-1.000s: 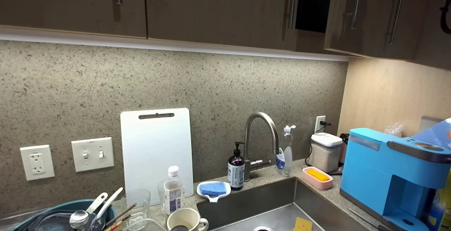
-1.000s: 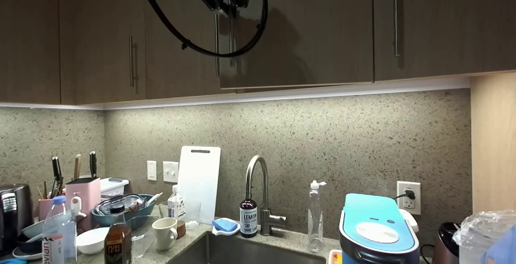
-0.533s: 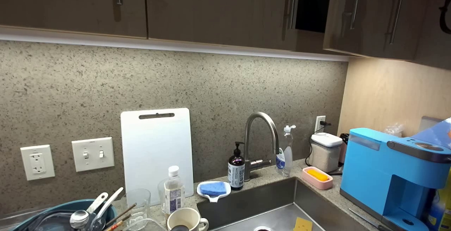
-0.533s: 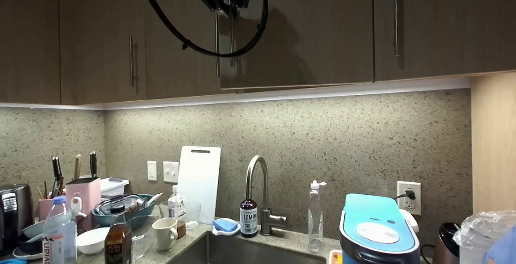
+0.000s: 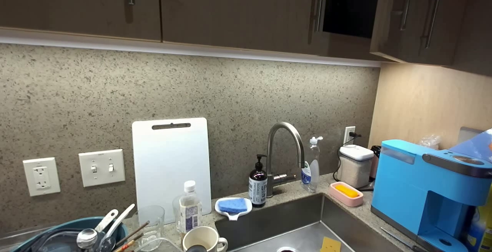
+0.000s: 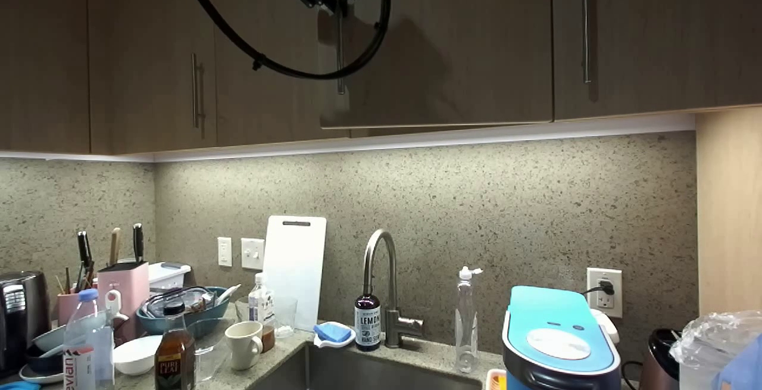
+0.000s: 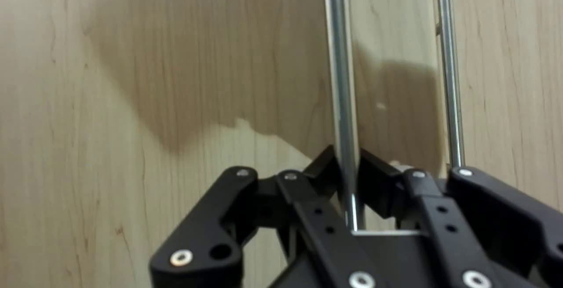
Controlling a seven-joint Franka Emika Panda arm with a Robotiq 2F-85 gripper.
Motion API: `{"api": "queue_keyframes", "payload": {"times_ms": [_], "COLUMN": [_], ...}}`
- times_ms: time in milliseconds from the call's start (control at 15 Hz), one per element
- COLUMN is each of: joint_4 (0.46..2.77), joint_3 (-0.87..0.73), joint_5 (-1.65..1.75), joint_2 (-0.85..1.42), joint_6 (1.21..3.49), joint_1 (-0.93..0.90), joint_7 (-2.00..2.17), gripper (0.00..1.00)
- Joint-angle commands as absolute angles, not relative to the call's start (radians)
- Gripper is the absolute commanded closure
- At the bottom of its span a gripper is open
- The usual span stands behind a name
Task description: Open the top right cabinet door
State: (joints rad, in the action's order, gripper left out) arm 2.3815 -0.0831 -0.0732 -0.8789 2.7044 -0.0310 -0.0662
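Toward the left in an exterior view, a pink knife block (image 6: 123, 295) and a cream mug (image 6: 241, 345) stand on the surface (image 6: 280, 359); next, a white cutting board (image 6: 296, 271) leans against the wall (image 6: 476, 199). Further right and higher, my pincer (image 6: 337, 8) is clamped on the bar handle (image 6: 339, 39) of the top right cabinet door (image 6: 440, 80), which hangs ajar above the sink (image 6: 387, 372); my wrist view shows the bar running between my fingers (image 7: 321, 169). Below come a dark soap bottle (image 6: 367, 324) and the faucet (image 6: 392, 295), then a clear bottle (image 6: 466, 327) and a blue machine (image 6: 550, 312).
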Motion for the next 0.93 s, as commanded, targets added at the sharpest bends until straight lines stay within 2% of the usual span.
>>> {"api": "queue_keyframes", "payload": {"times_ms": [0, 67, 133, 533, 600, 867], "joint_4": [2.458, 2.457, 2.425, 2.446, 2.453, 2.481], "joint_3": [-0.096, -0.098, -0.083, -0.083, -0.081, -0.090], "joint_5": [-0.044, -0.049, -0.068, -0.067, -0.062, -0.054], "joint_2": [-0.995, -0.992, -0.944, -0.974, -0.977, -1.010], "joint_6": [2.707, 2.712, 2.702, 2.702, 2.707, 2.750], "joint_1": [0.062, 0.060, -0.005, 0.008, 0.018, 0.058], "joint_7": [-0.037, -0.031, -0.043, -0.034, -0.034, -0.024], "gripper": [0.97, 0.98, 0.91, 0.91, 0.98, 0.98]}}
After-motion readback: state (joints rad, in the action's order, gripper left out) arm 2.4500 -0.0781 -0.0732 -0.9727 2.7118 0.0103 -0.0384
